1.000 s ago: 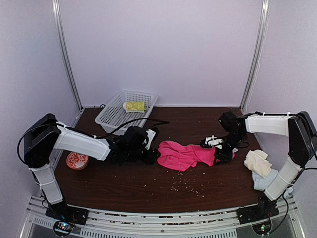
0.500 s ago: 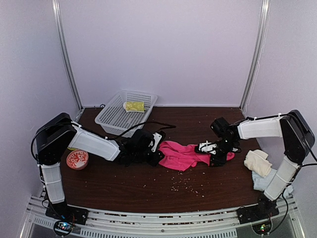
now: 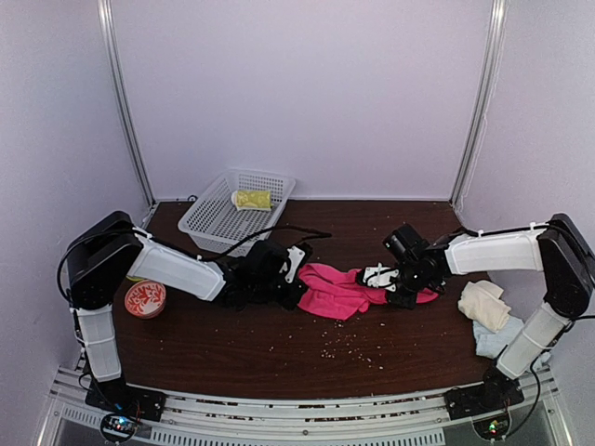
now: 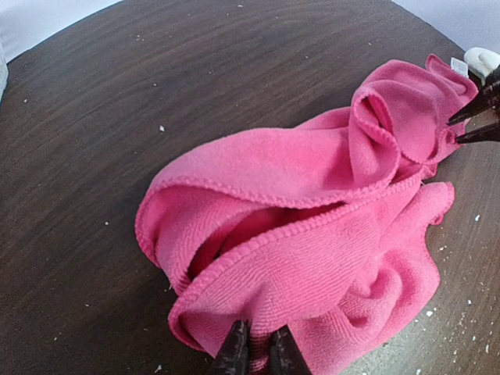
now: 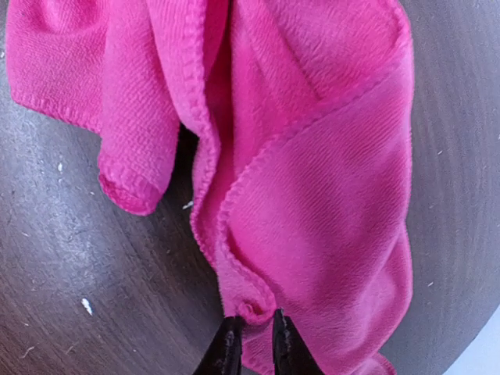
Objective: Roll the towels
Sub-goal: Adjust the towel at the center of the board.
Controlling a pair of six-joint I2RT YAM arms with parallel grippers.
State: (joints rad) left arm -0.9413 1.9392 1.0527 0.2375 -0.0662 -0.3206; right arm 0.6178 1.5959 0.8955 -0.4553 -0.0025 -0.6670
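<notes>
- Red-patterned bowl (image 3: 145,299) sits at the left edge of the table (image 3: 232,348), beside my left arm.
- White basket (image 3: 212,216) is at back left. The lime-yellow towel (image 3: 252,198) lies inside, at its far end.
- My left gripper (image 4: 254,349) is low over the table, fingers pinched onto the left hem of the hot-pink towel (image 4: 312,234).
- Hot-pink towel is bunched mid-table, held between both my grippers.
- My right gripper (image 5: 251,332) is clamped on the towel's front edge, tips nearly together with cloth between them.
- White crumbs (image 3: 344,346) are scattered in front of it.
- Cream towel (image 3: 483,305) is at far right, touching the pale-blue towel (image 3: 491,340), which lies nearer the front.
</notes>
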